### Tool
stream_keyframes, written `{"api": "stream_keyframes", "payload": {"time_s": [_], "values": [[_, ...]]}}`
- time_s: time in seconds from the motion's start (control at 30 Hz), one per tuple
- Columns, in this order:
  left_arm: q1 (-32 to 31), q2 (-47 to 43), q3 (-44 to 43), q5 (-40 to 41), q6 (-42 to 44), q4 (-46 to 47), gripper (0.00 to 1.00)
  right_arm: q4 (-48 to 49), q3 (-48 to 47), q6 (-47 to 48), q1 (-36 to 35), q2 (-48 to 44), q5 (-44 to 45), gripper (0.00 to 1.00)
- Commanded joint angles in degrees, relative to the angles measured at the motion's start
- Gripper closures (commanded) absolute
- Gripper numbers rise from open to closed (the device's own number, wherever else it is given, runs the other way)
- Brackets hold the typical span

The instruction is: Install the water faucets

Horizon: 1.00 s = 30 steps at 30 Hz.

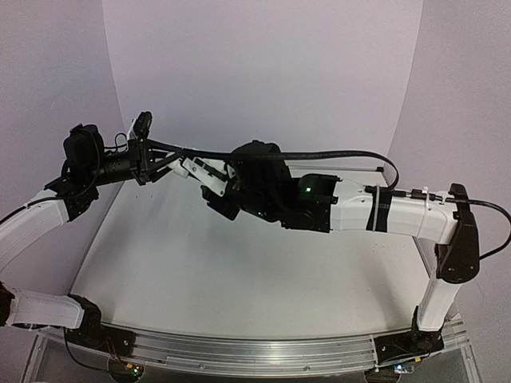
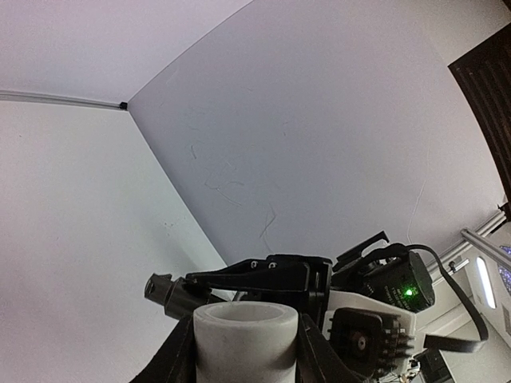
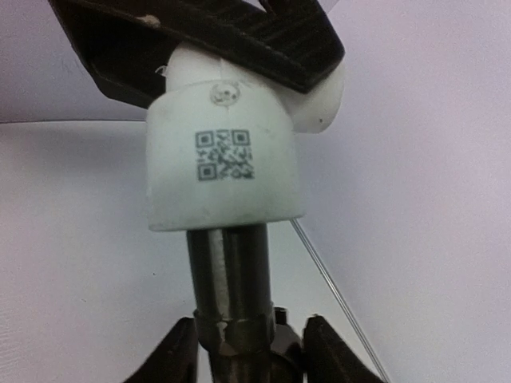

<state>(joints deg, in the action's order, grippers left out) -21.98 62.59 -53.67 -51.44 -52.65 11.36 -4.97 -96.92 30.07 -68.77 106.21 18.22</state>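
Pale purple-white walls (image 1: 263,72) stand on three sides, from 9 o'clock past 12 to 3 o'clock in the top view. Below them lies a flat white table (image 1: 239,271). A shiny metal rail (image 1: 239,349) runs along its edge at 6 o'clock. In the left wrist view, a dark slatted panel (image 2: 489,96) sits at 2 o'clock, and a bright light strip (image 2: 485,281) glows at 4 o'clock.

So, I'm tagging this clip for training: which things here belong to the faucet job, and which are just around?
Job: white fitting, held by the left gripper; dark tap stem entering its end, flanked by the right gripper.
Not the job: black cable; metal rail; table.
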Motion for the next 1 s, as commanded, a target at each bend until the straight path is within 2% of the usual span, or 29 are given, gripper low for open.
{"api": "stream_keyframes", "payload": {"time_s": [0.0,0.07,0.13,0.23,0.33,0.43,0.5,0.6,0.7,0.77,0.93,0.97], "values": [[0.00,-0.97,-4.03,-0.87,0.52,3.61,1.00,-0.88,-2.07,-5.01,1.23,-0.57,-7.39,0.72],[-0.02,-1.12,-3.98,-0.93,0.52,3.59,1.00,-2.80,-2.69,-8.85,2.61,-0.93,-12.62,0.91],[0.00,-1.20,-3.89,-0.96,0.64,3.59,1.00,-4.47,-3.31,-12.31,4.15,-1.20,-17.91,0.99],[0.00,-1.19,-3.94,-1.12,0.71,3.50,1.00,-6.97,-4.71,-19.18,7.81,-2.06,-33.39,1.00],[0.00,-1.15,-4.07,-1.41,0.72,3.53,1.00,-6.34,-5.30,-30.62,14.52,-1.73,-57.72,1.00],[0.00,-1.23,-4.09,-1.55,0.83,3.53,1.00,3.61,-4.95,-50.45,20.44,1.30,-81.86,1.00],[0.00,-1.21,-4.06,-1.57,0.81,3.63,1.00,21.17,-2.86,-70.46,22.18,3.54,-92.20,1.00],[-0.01,-1.34,-3.93,-1.48,0.68,3.88,1.00,46.90,-1.99,-101.72,22.54,8.13,-96.79,1.00],[0.00,-1.67,-3.86,-1.37,0.64,3.86,1.00,67.60,-2.93,-122.79,22.98,12.17,-95.42,1.00],[-0.02,-1.94,-3.78,-1.26,0.66,3.71,1.00,73.33,-3.50,-128.39,23.20,13.57,-94.35,1.00],[0.00,-2.77,-3.79,-1.05,0.97,2.95,1.00,74.10,-2.00,-128.97,24.59,13.80,-92.30,0.99],[0.00,-2.89,-3.84,-0.97,1.16,2.71,1.00,73.96,-1.64,-127.99,24.90,13.62,-92.16,0.89]]}}
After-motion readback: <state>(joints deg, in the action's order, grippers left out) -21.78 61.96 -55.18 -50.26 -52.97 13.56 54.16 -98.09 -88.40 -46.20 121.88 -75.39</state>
